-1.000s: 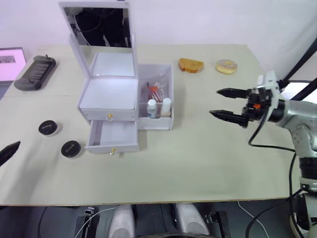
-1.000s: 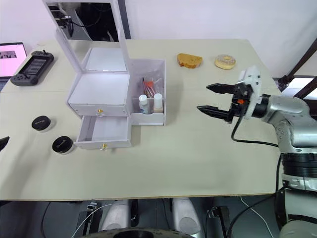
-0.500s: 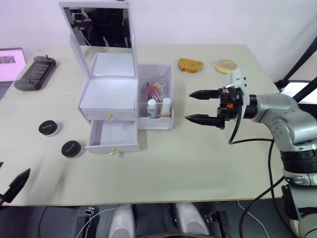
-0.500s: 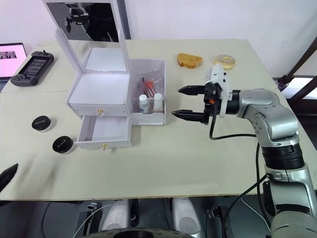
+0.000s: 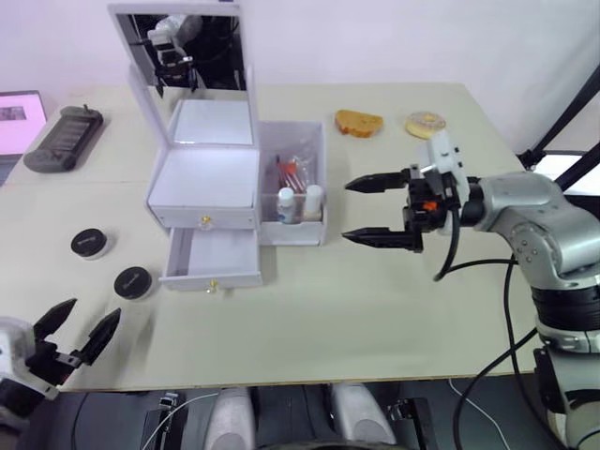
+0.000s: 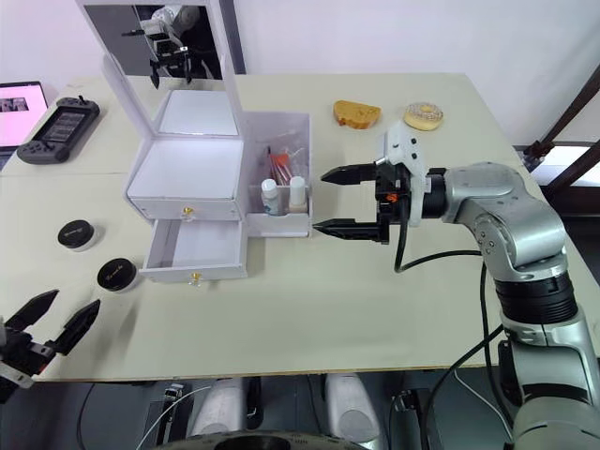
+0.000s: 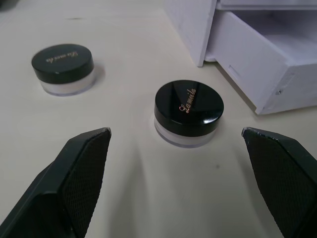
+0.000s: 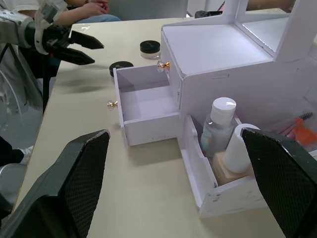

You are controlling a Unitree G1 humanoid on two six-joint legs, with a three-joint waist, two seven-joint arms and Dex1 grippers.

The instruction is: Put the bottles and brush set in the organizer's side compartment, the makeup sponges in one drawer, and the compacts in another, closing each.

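The white organizer [image 5: 206,178] stands with its mirror lid up. Its side compartment [image 5: 298,192] holds two bottles [image 5: 288,204] and the brush set [image 5: 289,172]. The lower drawer [image 5: 216,255] is pulled out and empty; the upper drawer [image 5: 204,217] is closed. Two black-lidded compacts [image 5: 134,281] [image 5: 91,243] lie left of the drawers. Two makeup sponges rest at the far right. My right gripper [image 5: 347,211] is open, just right of the side compartment. My left gripper [image 5: 80,328] is open near the front left edge, short of the nearer compact [image 7: 188,111].
A black game controller [image 5: 64,138] and a screen [image 5: 19,112] sit at the far left. The table's front edge runs close to my left gripper. A person's hands [image 8: 94,7] show beyond the table in the right wrist view.
My right gripper has moved left from the table's right side to beside the side compartment. My left gripper has come in from the left edge to the front left, both fingers now showing.
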